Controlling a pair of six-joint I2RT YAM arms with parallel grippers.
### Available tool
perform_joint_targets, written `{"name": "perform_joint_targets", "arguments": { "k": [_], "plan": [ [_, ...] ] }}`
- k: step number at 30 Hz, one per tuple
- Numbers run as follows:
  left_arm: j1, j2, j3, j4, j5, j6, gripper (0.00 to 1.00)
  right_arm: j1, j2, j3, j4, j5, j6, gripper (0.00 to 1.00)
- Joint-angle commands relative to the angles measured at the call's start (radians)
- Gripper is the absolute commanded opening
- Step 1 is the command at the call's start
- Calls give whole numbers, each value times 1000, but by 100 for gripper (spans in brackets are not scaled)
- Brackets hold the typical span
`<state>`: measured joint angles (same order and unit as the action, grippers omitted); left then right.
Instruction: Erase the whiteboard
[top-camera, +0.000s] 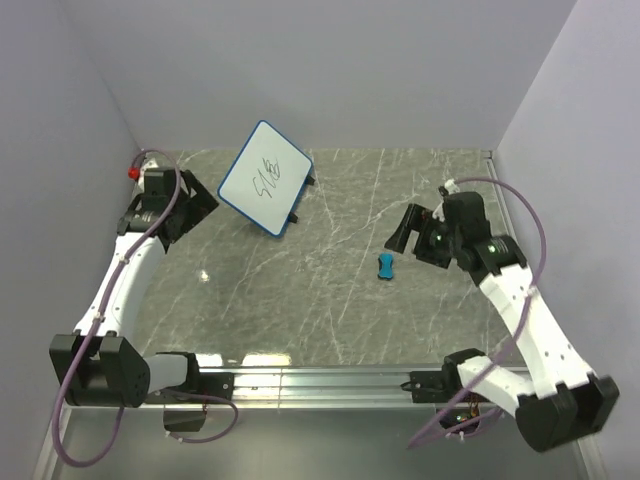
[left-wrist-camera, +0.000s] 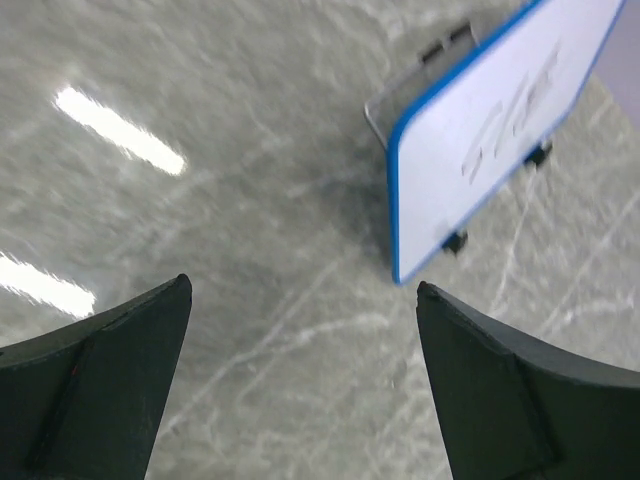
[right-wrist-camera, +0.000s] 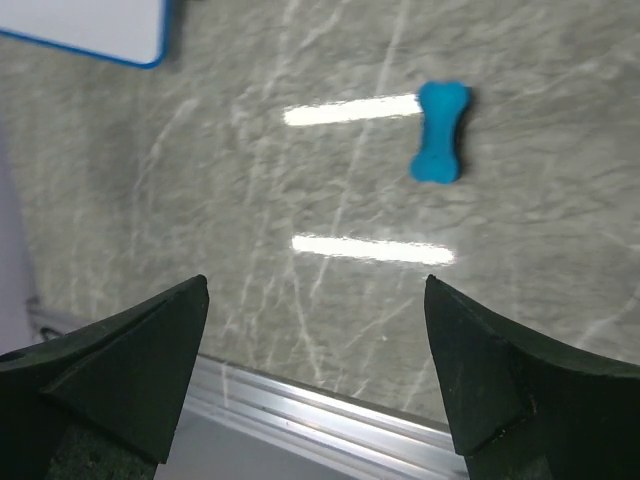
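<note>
Leaning at the far left of the table (top-camera: 330, 310), the whiteboard (top-camera: 266, 178) stands just right of the left gripper (top-camera: 190, 208), its long axis slanting far-to-near. From the left wrist, the jaws gape empty, with the scribbled face ahead-right. From the right wrist, the right gripper (right-wrist-camera: 315, 380) also gapes empty, with only the board's corner showing at upper left.

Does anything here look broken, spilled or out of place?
Nothing broken or spilled. The whiteboard stands propped at a slant with black scribbles on it, and the eraser lies by itself, apart from the board.
</note>
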<state>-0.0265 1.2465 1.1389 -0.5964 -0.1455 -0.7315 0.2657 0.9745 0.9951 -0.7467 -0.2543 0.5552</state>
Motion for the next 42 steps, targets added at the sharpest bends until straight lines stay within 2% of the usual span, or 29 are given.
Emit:
{"name": "perform_joint_targets", "arguments": {
  "k": [1, 2, 6, 9, 13, 18, 22, 32, 42],
  "plan": [
    [-44, -77, -37, -25, 95, -44, 99, -5, 140, 114, -143, 147, -81, 94],
    [-71, -97, -48, -29, 87, -57, 99, -5, 201, 114, -148, 164, -84, 92],
    [-127, -159, -80, -48, 80, -51, 99, -13, 273, 74, -91, 190, -98, 91],
    [-170, -182, -80, -126, 43, -31, 95, -14, 335, 56, -46, 211, -115, 89],
    [-182, -281, -125, -152, 41, -25, 94, -14, 440, 80, -3, 190, -124, 82],
    [-182, -351, -163, -178, 37, -25, 91, -2, 546, 123, 20, 185, -92, 80],
    [-182, -352, -156, -189, 46, -16, 89, 0, 648, 166, 33, 178, -77, 79],
    [-184, -344, -137, -201, 47, 4, 88, 46, 756, 227, 53, 184, -60, 72],
    [-184, -354, -142, -209, 52, 6, 88, 58, 843, 192, 89, 211, -61, 55]
  ]
}}
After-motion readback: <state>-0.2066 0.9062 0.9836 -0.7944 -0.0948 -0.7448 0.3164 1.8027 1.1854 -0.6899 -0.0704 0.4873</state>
